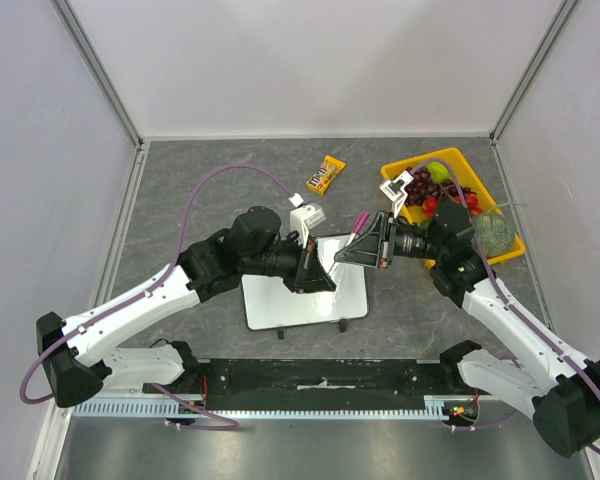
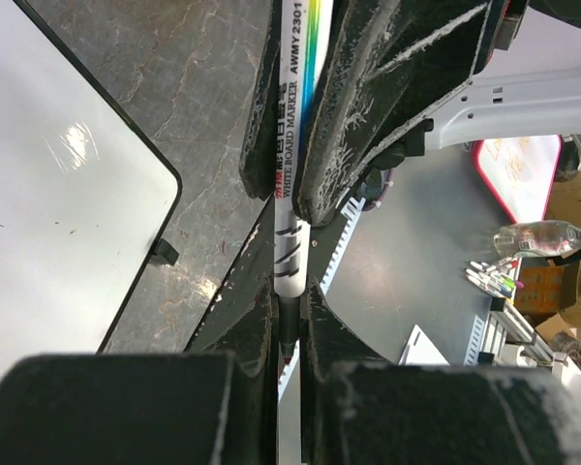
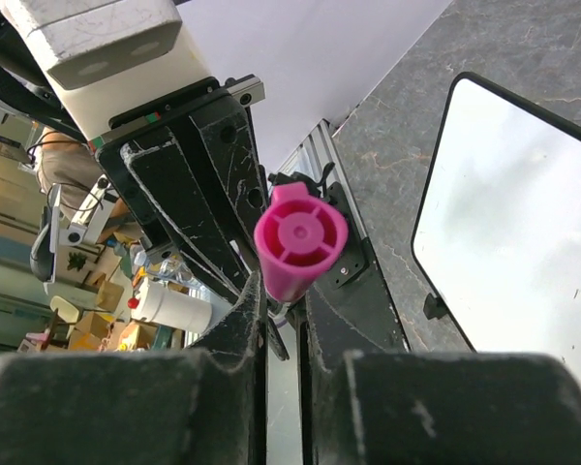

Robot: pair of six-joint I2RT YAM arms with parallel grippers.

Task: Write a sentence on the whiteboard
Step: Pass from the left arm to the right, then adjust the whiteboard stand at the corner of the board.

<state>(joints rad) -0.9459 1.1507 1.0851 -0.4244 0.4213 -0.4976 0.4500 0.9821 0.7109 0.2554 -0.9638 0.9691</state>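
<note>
The whiteboard (image 1: 280, 305) lies flat on the grey desk (image 1: 200, 180), mid-frame in the top view, a little below centre. Both pincers meet over its upper edge. The left pincer (image 1: 313, 267) hangs above the board's upper middle, and the right pincer (image 1: 366, 250) is above its upper right corner.

The left pincer is clenched on a white marker (image 2: 289, 252). In the left wrist view, the barrel runs up the middle of the frame between its fingers. The board fills the left side of that frame, beside and beneath the pincer.

The right pincer's fingers press the same marker from both sides, higher up the barrel. In the right wrist view, the pink cap (image 3: 298, 237) points back at the camera from between its fingertips. The board sits at the right edge of that frame, well beyond the tips.

The board surface in view shows only a few faint specks.
</note>
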